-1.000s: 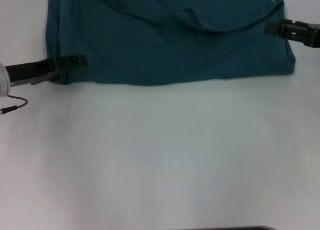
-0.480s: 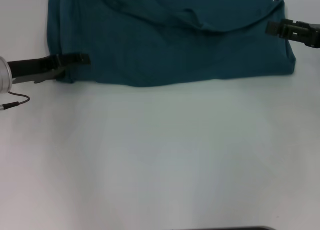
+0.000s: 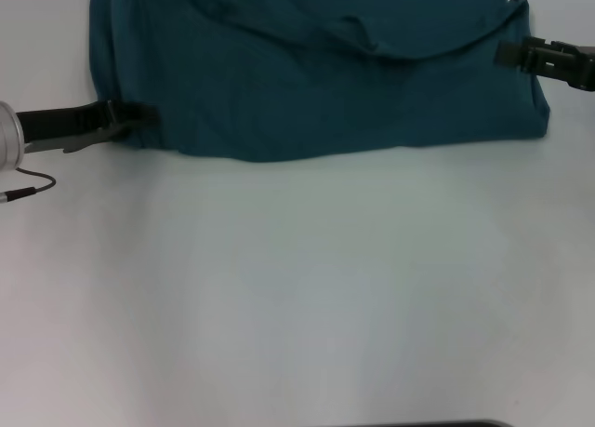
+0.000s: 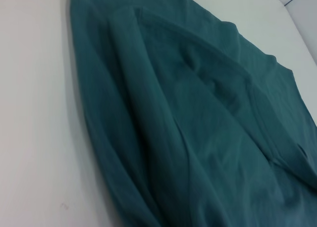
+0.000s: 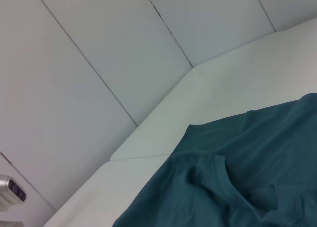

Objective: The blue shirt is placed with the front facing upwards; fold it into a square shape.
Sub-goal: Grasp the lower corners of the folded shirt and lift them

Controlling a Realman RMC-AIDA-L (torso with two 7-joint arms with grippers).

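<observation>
Left gripper point(image 3: 139, 115) at 9 o'clock, closing on the blue shirt point(image 3: 316, 73) at its near-left corner. Shirt lies rumpled across the white table point(image 3: 297, 287) at 12 o'clock. Right gripper point(image 3: 507, 52) at 2 o'clock, open at the shirt's right edge.

plain white table point(image 3: 307, 287); lying directly on it, toward twelve o'clock, the blue shirt point(image 3: 316, 73), spread flat, rumpled, lower hem across the middle.

White table point(image 3: 307, 297) before a pale panelled wall point(image 5: 99, 54) with dark seams.
</observation>
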